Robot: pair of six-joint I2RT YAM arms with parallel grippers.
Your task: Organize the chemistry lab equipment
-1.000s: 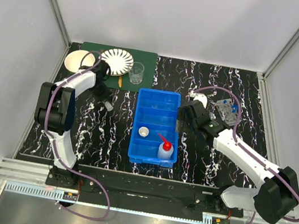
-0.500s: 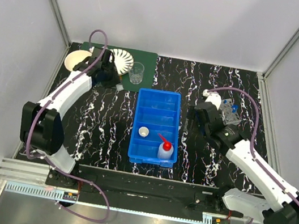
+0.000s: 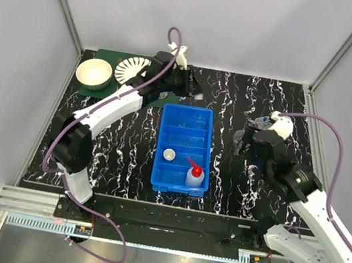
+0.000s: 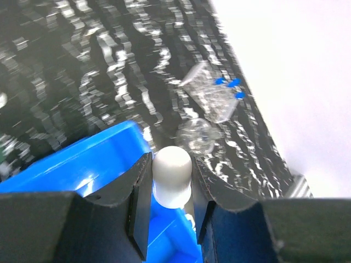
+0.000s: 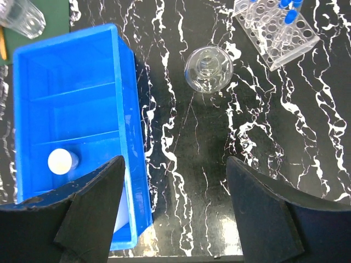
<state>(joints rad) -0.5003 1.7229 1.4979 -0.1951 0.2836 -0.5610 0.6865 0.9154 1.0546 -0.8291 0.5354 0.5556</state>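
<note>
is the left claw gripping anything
Yes, the left claw is shut on a small white cylinder, above the blue bin.

Table: black white-veined tabletop (image 3: 124, 157);
Centre: blue compartmented bin (image 3: 159, 149);
Far-left: green mat (image 3: 109, 57);
Right: clear tube rack (image 5: 262, 28); round clear flask (image 5: 208, 68)

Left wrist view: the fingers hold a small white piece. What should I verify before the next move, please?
1. Left gripper holds small white piece between both fingers: ok.
2. Piece over blue bin compartment: cannot tell, only the bin's corner shows.
3. Clear flask and tube rack apart from the fingers: ok.
4. Right gripper open and empty: ok.
5. Bin's far compartments free: ok.
</note>
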